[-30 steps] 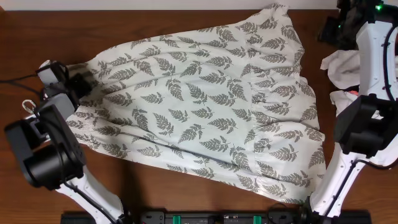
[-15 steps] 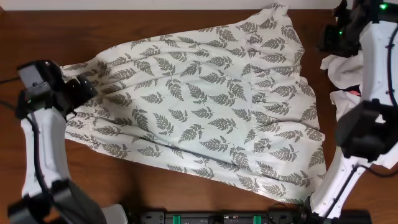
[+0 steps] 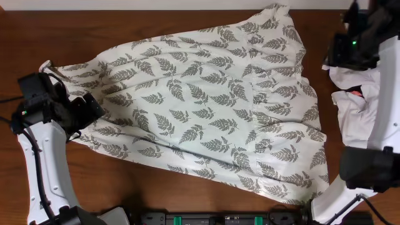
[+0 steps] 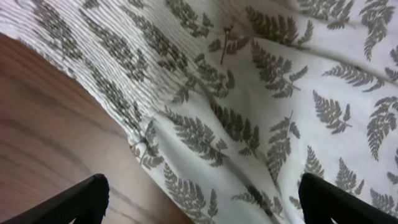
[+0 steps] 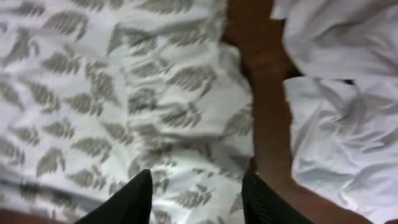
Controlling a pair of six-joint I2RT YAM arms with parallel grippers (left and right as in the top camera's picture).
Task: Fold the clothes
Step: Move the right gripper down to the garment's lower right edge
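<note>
I've got the fern-print garment (image 3: 206, 106) spread flat across the table (image 3: 125, 31). On the left side, a careless pinch at its gathered edge could bunch it up. On the right side, I might catch the plain white cloth (image 3: 357, 100) just beside it. My left gripper (image 4: 202, 202) hangs over that gathered edge, jaws wide apart and empty. My right gripper (image 5: 199, 199) hovers at the far corner, jaws parted and empty.

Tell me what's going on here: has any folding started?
No fold is visible yet. The fern-print garment lies spread flat across the wooden table. The left gripper hovers wide open over the gathered narrow end, holding nothing. The right gripper hangs over the garment's opposite edge, jaws apart with nothing visibly gripped, beside a plain white garment.
</note>
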